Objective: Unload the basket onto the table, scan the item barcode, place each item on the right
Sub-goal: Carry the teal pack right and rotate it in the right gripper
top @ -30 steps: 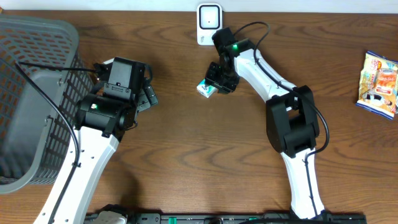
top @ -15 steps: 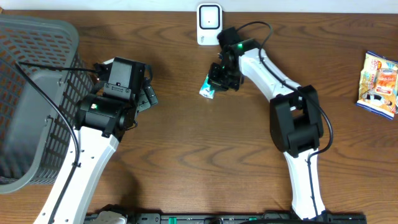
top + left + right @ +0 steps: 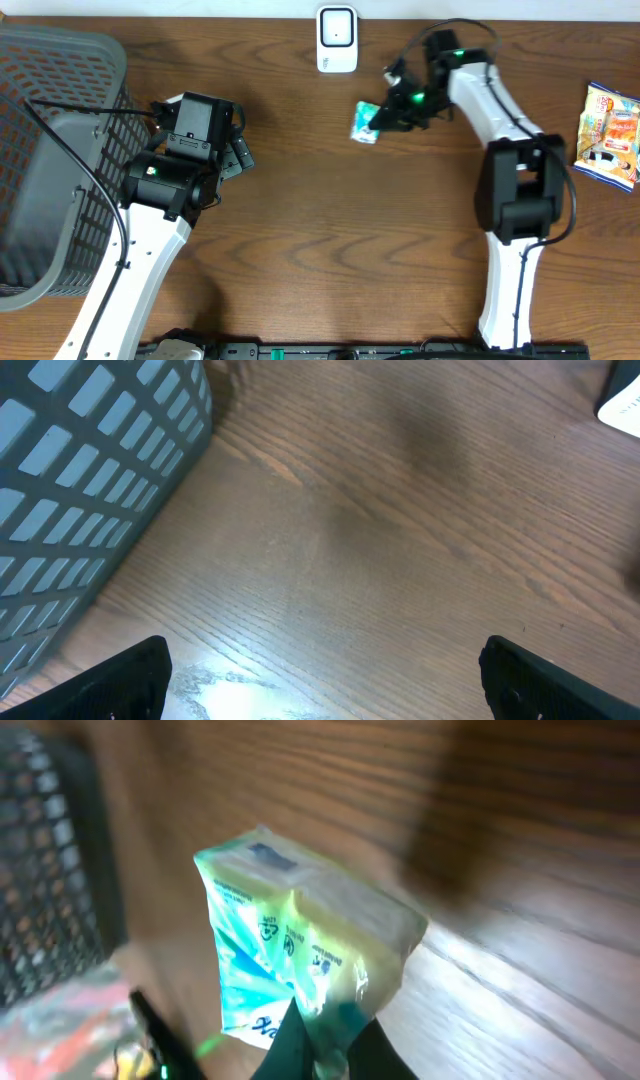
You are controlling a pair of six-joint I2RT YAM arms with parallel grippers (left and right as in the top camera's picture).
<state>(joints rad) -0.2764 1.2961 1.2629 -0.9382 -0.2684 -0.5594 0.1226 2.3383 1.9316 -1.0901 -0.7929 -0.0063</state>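
The item is a small blue, white and green soft packet (image 3: 365,122). My right gripper (image 3: 386,113) is shut on the packet's edge and holds it up off the wood, right of and below the white barcode scanner (image 3: 337,38) at the table's far edge. The right wrist view shows the packet (image 3: 300,935) tilted, its crumpled end pinched between the dark fingers of the right gripper (image 3: 325,1045). I see small printed marks on it but cannot make out a barcode. My left gripper (image 3: 238,155) stands open over bare wood, nothing between its fingers (image 3: 135,675).
A grey mesh basket (image 3: 50,150) fills the left side, its wall close to the left gripper (image 3: 90,470). A colourful snack bag (image 3: 608,135) lies at the far right edge. The table is brown wood.
The right gripper closed on the packet and carried it up and to the right, away from the spot under the scanner. The left arm has not moved.
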